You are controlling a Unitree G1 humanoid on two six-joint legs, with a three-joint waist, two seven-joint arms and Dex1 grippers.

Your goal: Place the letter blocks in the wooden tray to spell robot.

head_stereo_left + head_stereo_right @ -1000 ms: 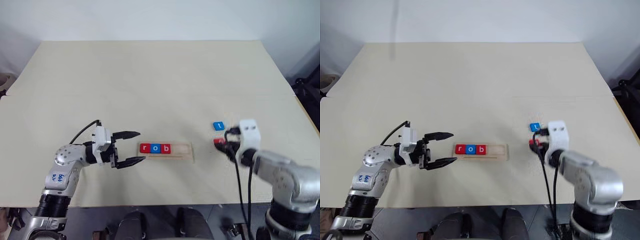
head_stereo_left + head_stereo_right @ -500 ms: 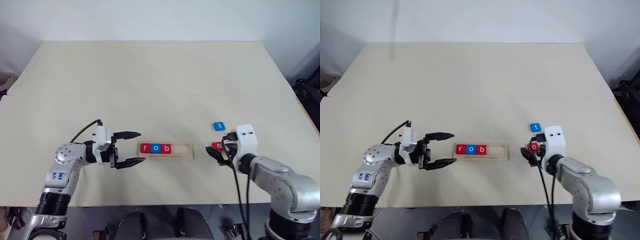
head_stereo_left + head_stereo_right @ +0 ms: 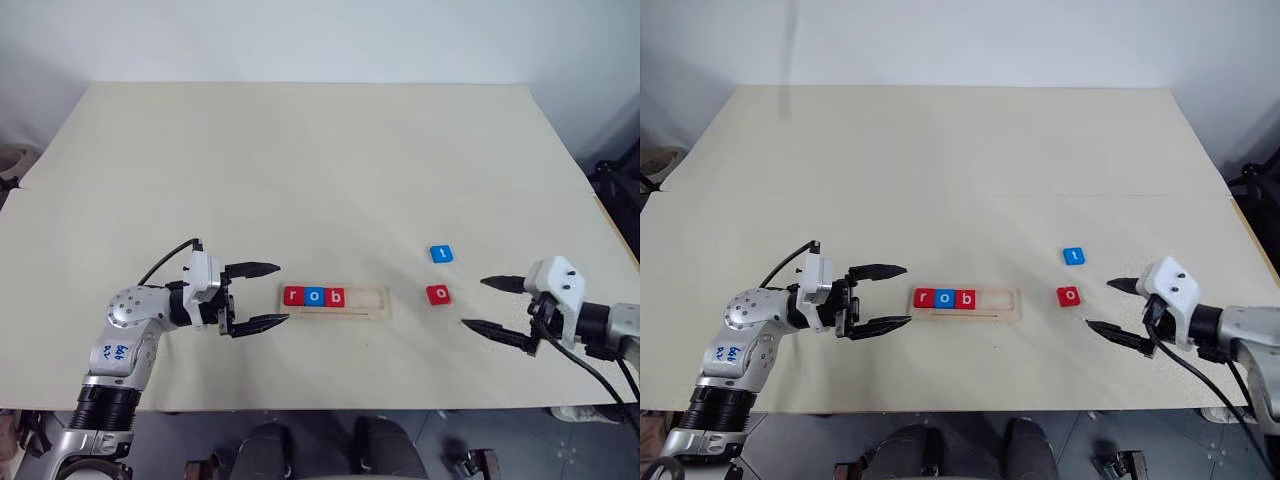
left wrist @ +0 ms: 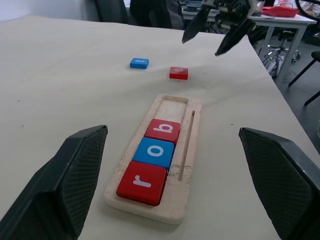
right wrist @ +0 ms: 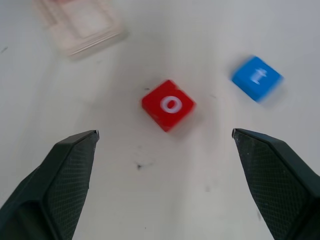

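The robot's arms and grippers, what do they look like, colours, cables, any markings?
Both arms are silver-grey metal with black joint sections. Each ends in a white block at the wrist and a gripper, the left gripper and the right gripper, with two tapered black fingers textured in a fine grid. Thin black cables loop over each wrist. The left arm bears blue handwritten marks.

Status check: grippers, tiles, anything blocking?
Left gripper and right gripper open, empty. Tray reads r-o-b. Red o tile and blue t tile loose on the table. Path unobstructed.
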